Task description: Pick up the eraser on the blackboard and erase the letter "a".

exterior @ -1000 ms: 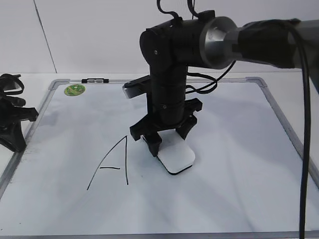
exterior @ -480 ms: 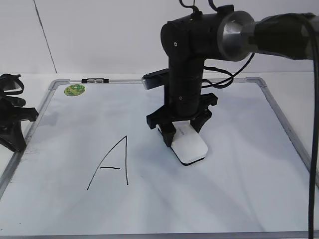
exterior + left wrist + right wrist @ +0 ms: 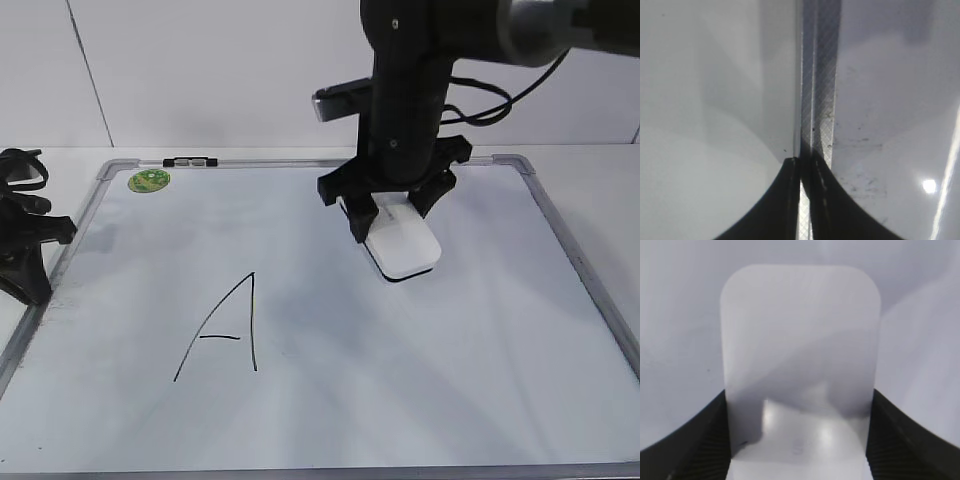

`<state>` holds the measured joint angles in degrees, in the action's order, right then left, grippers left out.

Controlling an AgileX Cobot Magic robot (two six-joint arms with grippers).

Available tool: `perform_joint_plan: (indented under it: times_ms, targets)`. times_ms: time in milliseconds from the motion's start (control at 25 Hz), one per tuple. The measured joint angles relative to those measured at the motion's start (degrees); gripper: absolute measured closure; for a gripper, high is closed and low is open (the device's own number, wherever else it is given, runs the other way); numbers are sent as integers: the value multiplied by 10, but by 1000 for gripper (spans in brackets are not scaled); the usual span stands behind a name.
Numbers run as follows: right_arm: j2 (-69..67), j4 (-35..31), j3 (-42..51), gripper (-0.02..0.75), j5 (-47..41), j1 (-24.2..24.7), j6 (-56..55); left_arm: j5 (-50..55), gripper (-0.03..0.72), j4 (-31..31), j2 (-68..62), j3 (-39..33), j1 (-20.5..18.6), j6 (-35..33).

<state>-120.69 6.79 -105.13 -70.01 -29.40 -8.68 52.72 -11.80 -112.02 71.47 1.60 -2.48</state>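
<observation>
The white eraser (image 3: 405, 250) is held between the jaws of my right gripper (image 3: 395, 215), over the upper right middle of the blackboard (image 3: 450, 380). In the right wrist view the eraser (image 3: 800, 340) fills the space between the two black fingers (image 3: 797, 440). It is lifted clear of the board. No small letter "a" shows on the board; only a large capital "A" (image 3: 225, 330) is drawn at the lower left. My left gripper (image 3: 25, 250) rests shut at the board's left edge, over the grey frame (image 3: 820, 100).
A round green sticker (image 3: 150, 180) sits in the board's far left corner. A small black-and-white clip (image 3: 190, 160) is on the far frame. The right arm and its cables hang over the board's upper right.
My right gripper has carried the eraser from beside the capital "A" up and to the right across the board. The left arm has not moved.
</observation>
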Motion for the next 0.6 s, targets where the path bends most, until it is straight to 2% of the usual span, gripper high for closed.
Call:
perform_joint_plan:
  times_ms: [320, 600]
  targets:
    - [77, 57, 1, 214, -1, 0, -57, 0, 671, 0, 0, 0, 0, 0]
    - [165, 115, 83, 214, 26, 0, -108, 0, 671, 0, 0, 0, 0, 0]
